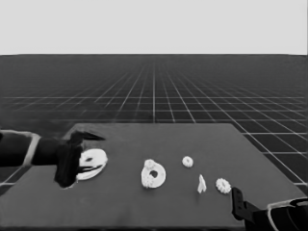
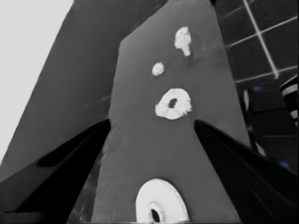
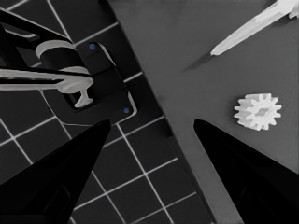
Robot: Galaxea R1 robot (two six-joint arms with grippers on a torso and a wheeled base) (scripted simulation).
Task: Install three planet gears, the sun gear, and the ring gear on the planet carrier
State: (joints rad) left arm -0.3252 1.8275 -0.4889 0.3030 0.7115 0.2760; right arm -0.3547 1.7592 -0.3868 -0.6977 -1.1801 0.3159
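Head view: a dark tabletop (image 1: 159, 192) is carrying white parts. The left end effector (image 1: 72, 161) is waiting over the left end, above the larger round part, a thick white disc (image 1: 94, 162), which looks held but probably just lies beneath. At centre, the smaller round part, a flat white plate with a wide hole (image 1: 154, 175), is bearing one small white toothed gear (image 1: 150, 164) on its rim. Two more white gears (image 1: 187, 161) (image 1: 223, 185) and a thin white piece (image 1: 201, 184) are lying to the right. The right end effector (image 1: 237, 202) is parked at the lower right corner.

Left wrist view: the fingers (image 2: 70, 172) are standing spread, touching nothing.

Right wrist view: these fingers (image 3: 233, 158) are also spread, near one gear.
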